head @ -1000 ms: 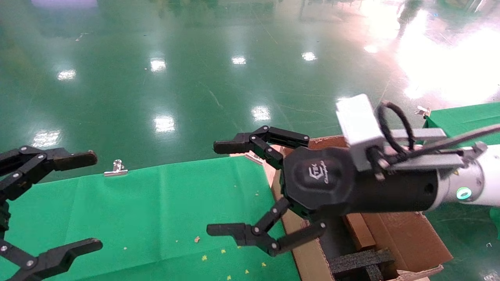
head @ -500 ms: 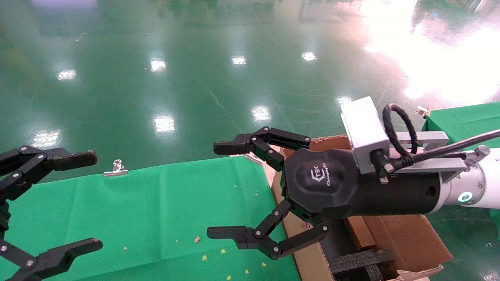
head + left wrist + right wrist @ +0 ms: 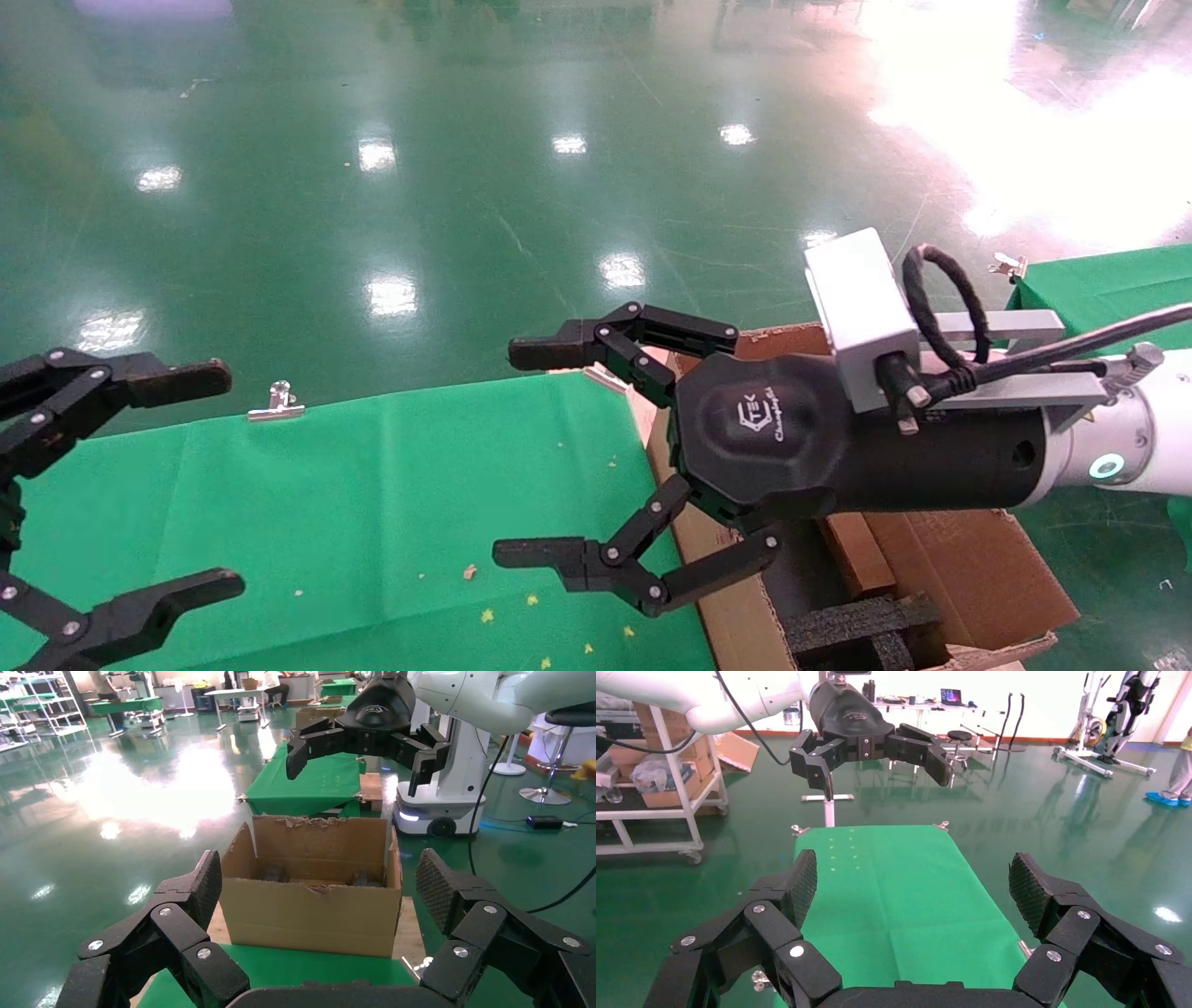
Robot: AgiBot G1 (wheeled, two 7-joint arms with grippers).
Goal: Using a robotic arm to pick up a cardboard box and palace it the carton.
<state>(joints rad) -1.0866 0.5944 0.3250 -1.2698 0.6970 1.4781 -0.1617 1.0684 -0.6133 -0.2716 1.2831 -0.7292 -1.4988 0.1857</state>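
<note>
Head view: the robotic arm (image 3: 931, 438) is reaching in from 3 o'clock, its right claw (image 3: 526, 457) spread wide and empty above the green-covered bench (image 3: 372, 503). The carton (image 3: 968, 559) is lying at 5 o'clock, long axis running away from the camera. The left claw (image 3: 200, 480) is gaping at 8 o'clock.

Left wrist view: the carton (image 3: 309, 903) is standing broadside, flaps up.

Right wrist view: the bench (image 3: 898, 881) is stretching lengthwise ahead.

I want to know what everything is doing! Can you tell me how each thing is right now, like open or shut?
Right gripper: open, holding nothing, hanging above the table edge beside the carton.
Left gripper: open, holding nothing, over the table's left end.
Carton: open on top, torn flaps up, black foam inserts inside.
Green table: cloth-covered, small crumbs on it.
</note>
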